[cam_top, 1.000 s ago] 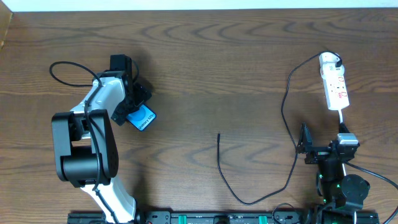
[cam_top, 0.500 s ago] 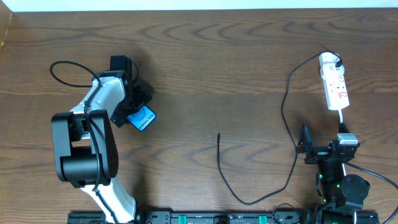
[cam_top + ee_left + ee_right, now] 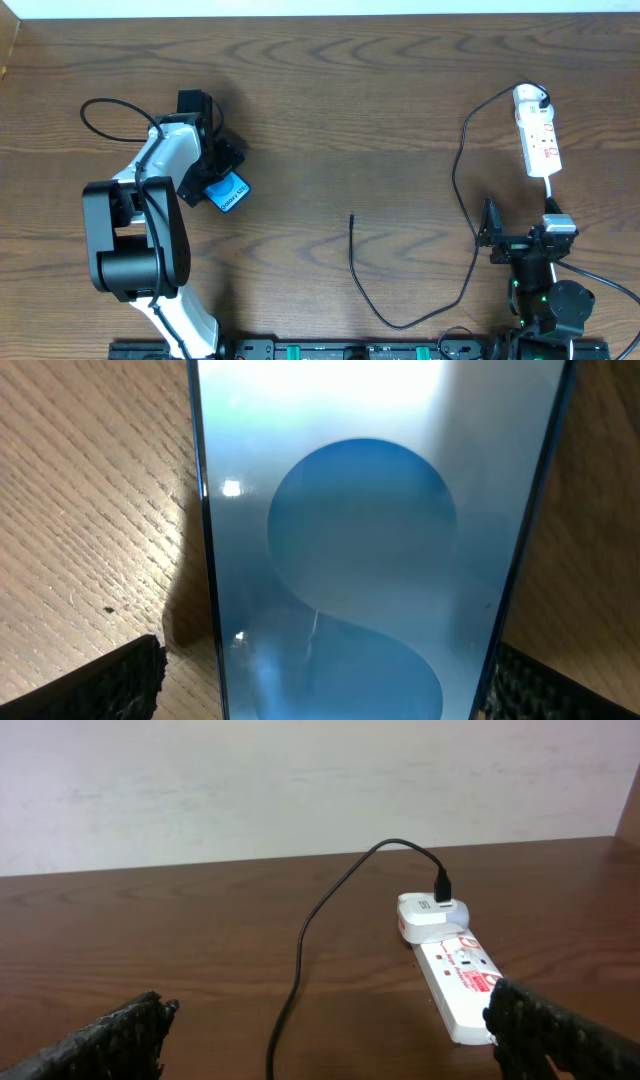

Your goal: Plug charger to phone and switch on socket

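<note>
- Plainly, the biggest risk sits with the left gripper [image 3: 220, 172], far left on the table [image 3: 320, 100]. Its jaws stand wide astride the phone [image 3: 228, 190], and the left pad [image 3: 90, 680] shows a shadowed gap from the phone's edge. Closing off-centre could skid or twist the slim body instead of pinning it.
- The right gripper [image 3: 490, 230], near right, is spread wide and holds nothing. It must fetch a thin cable, and I judge a pinch too far from the tip would let the end flop and miss the port.
- The socket [image 3: 540, 140] lies far right, a narrow white strip with red marks on top and a white adapter [image 3: 425, 910] in its far end. A hard press on a switch could shove the light strip along the wood or tug the cable.
- The phone is a flat slab with dark blue edges. Its glossy screen shows a blue rounded shape on white, with glare that hides detail. I cannot tell where its port is.
- The charger [image 3: 351, 240] loops from the adapter down the right side and back up to mid-table. Its small plug tip [image 3: 352, 217] lies well apart from the phone, so dragging it could snag the loop.
</note>
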`<action>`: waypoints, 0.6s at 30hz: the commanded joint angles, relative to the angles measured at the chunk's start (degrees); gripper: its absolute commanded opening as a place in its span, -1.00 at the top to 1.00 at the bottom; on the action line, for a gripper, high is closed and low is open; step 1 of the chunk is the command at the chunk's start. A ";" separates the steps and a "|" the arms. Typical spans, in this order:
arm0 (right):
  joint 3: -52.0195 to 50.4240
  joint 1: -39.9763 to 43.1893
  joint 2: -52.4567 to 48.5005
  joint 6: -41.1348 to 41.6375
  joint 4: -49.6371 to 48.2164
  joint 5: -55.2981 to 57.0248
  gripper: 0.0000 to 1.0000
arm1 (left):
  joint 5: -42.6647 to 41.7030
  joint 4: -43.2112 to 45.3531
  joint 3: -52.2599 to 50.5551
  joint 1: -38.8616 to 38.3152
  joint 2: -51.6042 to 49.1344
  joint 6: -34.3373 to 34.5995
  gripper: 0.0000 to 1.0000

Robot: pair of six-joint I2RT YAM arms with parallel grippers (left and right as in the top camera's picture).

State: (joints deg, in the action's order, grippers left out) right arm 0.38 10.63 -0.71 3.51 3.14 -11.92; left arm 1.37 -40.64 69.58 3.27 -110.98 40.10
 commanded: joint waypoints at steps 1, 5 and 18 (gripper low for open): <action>-0.07 -0.35 0.33 0.70 0.28 0.24 -0.99 | 1.44 -0.50 -0.90 0.26 -1.40 1.11 -0.96; -0.07 -0.35 0.33 0.70 0.28 0.24 -0.99 | 0.79 -0.22 -0.92 0.26 -1.40 1.14 -0.96; -0.07 -0.35 0.33 0.72 0.28 0.24 -0.99 | 0.55 0.22 -0.96 0.24 -1.44 1.11 -0.96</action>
State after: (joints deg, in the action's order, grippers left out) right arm 0.38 10.63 -0.71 3.51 3.14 -11.94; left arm 0.97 -40.25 69.58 3.29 -110.98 40.49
